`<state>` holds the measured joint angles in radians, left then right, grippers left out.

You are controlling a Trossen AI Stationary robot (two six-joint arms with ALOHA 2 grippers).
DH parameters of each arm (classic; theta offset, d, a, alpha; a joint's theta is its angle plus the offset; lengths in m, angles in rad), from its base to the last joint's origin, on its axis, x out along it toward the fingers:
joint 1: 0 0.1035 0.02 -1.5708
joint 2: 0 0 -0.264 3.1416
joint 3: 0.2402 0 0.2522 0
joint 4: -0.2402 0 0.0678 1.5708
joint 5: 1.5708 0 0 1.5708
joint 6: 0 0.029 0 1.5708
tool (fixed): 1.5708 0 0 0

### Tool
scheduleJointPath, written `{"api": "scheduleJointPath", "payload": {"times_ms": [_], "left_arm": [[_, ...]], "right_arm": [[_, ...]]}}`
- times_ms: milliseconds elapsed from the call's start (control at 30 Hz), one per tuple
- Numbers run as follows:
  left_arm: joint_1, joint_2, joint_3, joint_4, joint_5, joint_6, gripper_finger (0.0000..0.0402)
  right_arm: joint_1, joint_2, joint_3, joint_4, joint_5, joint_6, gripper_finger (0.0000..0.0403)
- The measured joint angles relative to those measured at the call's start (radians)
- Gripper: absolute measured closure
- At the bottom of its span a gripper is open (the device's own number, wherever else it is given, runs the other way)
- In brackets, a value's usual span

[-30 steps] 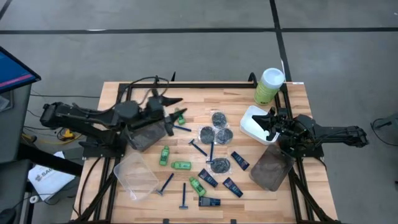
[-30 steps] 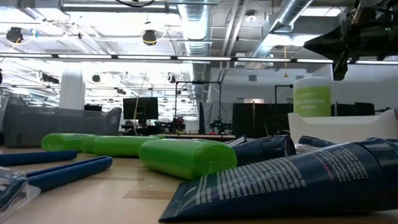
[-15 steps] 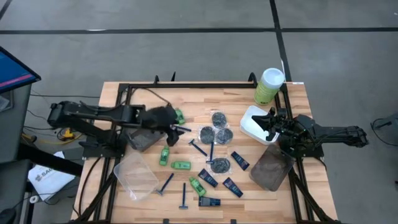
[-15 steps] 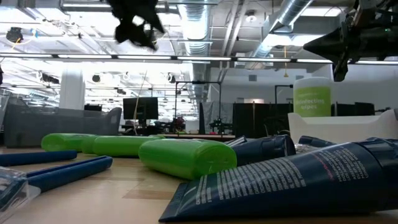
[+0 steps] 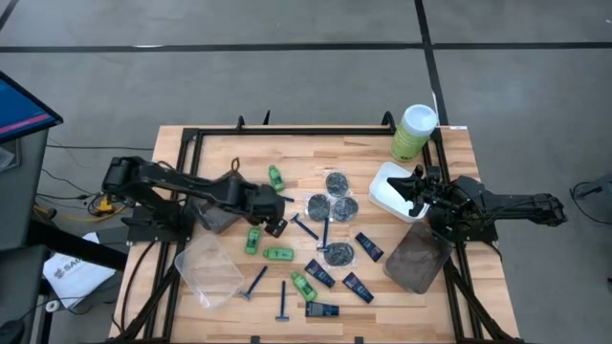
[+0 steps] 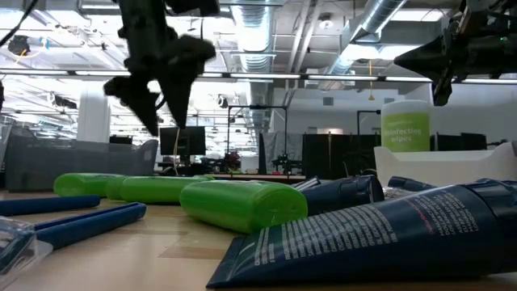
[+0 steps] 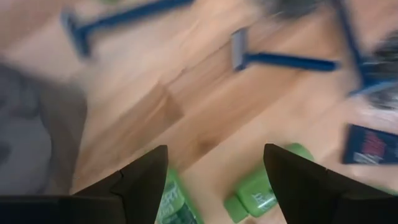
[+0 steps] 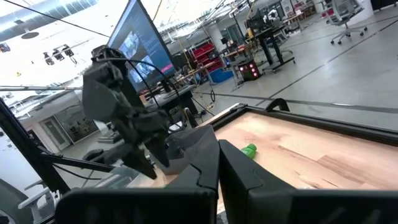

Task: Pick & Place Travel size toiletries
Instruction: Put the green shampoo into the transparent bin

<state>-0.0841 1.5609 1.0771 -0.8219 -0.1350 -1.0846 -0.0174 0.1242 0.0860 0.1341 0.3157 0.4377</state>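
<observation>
The left claw (image 5: 275,222) is hanging low over the pale wooden slatted worktop (image 5: 220,153), its two dark fingers (image 7: 140,180) spread wide and pinching nothing. It is sitting just beside a small bright green plastic bottle (image 5: 252,239), with a second green bottle (image 5: 278,253) lying near it; in the left wrist view both bottles are showing just past the fingertips, one close to each finger. A third green bottle (image 5: 275,177) is lying farther up the worktop, and a fourth (image 5: 303,286) nearer the front edge.

Blue-handled razors (image 5: 306,229) are lying scattered around the middle, with dark round flat plastic-wrapped items clustered together and small dark-blue tubes (image 5: 369,247) spread toward the right. All of these toiletries are resting loose on the wood.

A clear plastic tub (image 5: 207,269) is lying at the left front, and a smoky tub (image 5: 217,212) is sitting under the left arm. Another smoky tub (image 5: 417,258) is sitting at the right front.

The right claw (image 5: 414,193) is waiting over a white tub (image 5: 384,182), its fingers pressed together and carrying nothing. A tall pale-green canister with a white lid (image 5: 414,131) is standing at the back right corner.
</observation>
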Motion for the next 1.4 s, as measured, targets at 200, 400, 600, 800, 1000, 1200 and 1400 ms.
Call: {"api": "scheduleJointPath", "payload": {"times_ms": [200, 400, 600, 800, 1000, 1200, 1400], "left_arm": [[-0.005, 0.093, 0.000, -0.015, 0.038, -0.058, 0.0146], [-0.005, 0.132, 0.000, -0.020, 0.038, -0.125, 0.0164], [-0.005, 0.135, -0.001, -0.046, 0.038, -0.148, 0.0192], [-0.005, 0.135, -0.002, -0.054, 0.045, -0.151, 0.0210], [-0.008, 0.135, -0.032, -0.056, 0.066, -0.158, 0.0211], [-0.010, 0.135, -0.058, -0.049, 0.071, -0.176, 0.0211], [-0.010, 0.135, -0.081, -0.032, 0.071, -0.180, 0.0211]], "right_arm": [[0.000, 0.000, 0.000, 0.000, 0.000, 0.000, 0.0403], [0.000, 0.000, 0.000, 0.000, 0.000, 0.000, 0.0403], [0.000, 0.000, 0.000, 0.001, 0.000, 0.000, 0.0403], [0.000, 0.000, 0.000, 0.004, 0.000, -0.001, 0.0403], [0.000, 0.000, 0.000, 0.009, 0.000, 0.000, 0.0403], [0.000, 0.000, 0.000, 0.009, 0.000, -0.001, 0.0403], [0.000, 0.000, 0.000, 0.009, 0.000, -0.001, 0.0403]]}}
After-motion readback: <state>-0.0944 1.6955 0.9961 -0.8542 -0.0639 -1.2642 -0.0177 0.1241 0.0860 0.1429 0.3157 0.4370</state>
